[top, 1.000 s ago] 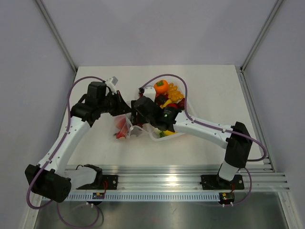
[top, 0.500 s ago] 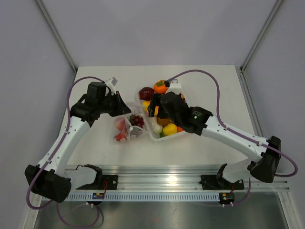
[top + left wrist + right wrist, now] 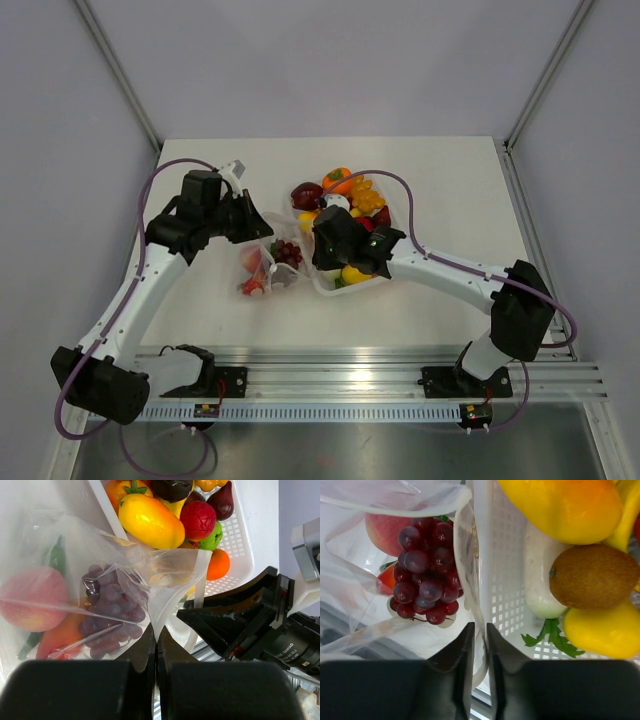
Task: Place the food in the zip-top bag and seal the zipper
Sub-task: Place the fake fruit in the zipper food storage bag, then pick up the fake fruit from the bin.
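The clear zip-top bag (image 3: 268, 268) lies left of the white tray (image 3: 382, 278) and holds purple grapes (image 3: 425, 575), a peach (image 3: 30, 600) and an orange piece (image 3: 60, 636). My left gripper (image 3: 262, 228) is shut on the bag's mouth edge (image 3: 172, 575), with the film pinched between its jaws (image 3: 156, 636). My right gripper (image 3: 318, 250) stands at the tray's left wall (image 3: 502, 580). Its jaws (image 3: 480, 630) are nearly together, with the bag's clear edge strip between them. More food fills the tray: a yellow mango (image 3: 150, 520), a kiwi (image 3: 592, 577) and a red fruit (image 3: 199, 520).
The tray's near left corner sits close to the bag. A white radish (image 3: 540, 580) and a lemon (image 3: 602, 630) lie against the tray's wall. The aluminium rail (image 3: 370, 365) runs along the table's near edge. The right arm's purple cable loops over the tray.
The right gripper swung out over the tray and came back to its left wall, closing from wide to nearly together on the bag's edge. The grapes now lie uncovered in the bag. The left arm held still.
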{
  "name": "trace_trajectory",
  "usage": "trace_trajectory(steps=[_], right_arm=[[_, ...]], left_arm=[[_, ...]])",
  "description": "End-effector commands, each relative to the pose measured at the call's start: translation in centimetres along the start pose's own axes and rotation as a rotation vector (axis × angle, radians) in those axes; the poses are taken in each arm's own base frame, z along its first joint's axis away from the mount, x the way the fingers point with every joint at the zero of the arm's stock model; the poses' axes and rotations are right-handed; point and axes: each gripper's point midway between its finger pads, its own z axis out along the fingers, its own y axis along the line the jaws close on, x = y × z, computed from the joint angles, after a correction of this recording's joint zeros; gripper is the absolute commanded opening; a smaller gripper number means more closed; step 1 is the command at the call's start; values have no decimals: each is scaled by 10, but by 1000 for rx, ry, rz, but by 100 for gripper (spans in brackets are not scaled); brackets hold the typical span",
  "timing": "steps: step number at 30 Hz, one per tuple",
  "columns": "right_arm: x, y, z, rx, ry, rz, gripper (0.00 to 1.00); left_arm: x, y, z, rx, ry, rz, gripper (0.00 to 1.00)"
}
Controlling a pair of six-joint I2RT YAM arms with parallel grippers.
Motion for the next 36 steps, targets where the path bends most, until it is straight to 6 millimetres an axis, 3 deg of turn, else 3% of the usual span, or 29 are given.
trace_trajectory(steps=[1,2,5,7,8,10,15,23,28,31,32,36], right_arm=[[-16,24,3,-85,-28,11,19],[-19,27,2,-93,-39,13,5],[-36,35,-4,-112,-88,9,0],[-49,41,-11,-124,-121,-1,0],[-52,43,-11,-128,-127,-4,0],[-60,47,-13,-133,-143,-12,0],[-68,57,-13,-153,-151,-20,0],[-63,56,-4,-145,-125,-20,0],[-60,51,2,-117,-115,-22,0],[-57,51,6,-115,-107,-24,0],[-58,50,5,-114,-108,-23,0],[-57,52,6,-120,-105,-20,0]], left_arm=[[-24,-18,-16,40,-94,59,0],[-25,-16,-17,25,-102,68,0],[-24,-2,-18,-43,-108,89,3],[-22,8,-19,-91,-108,100,19],[-20,12,-18,-103,-100,113,35],[-17,19,-21,-134,-97,120,41],[-15,32,-25,-200,-95,143,42],[-12,36,-26,-222,-79,137,31],[-17,36,-33,-246,-99,139,47],[-17,36,-35,-247,-100,147,38],[-16,37,-34,-246,-96,146,28],[-14,32,-30,-213,-89,142,0]])
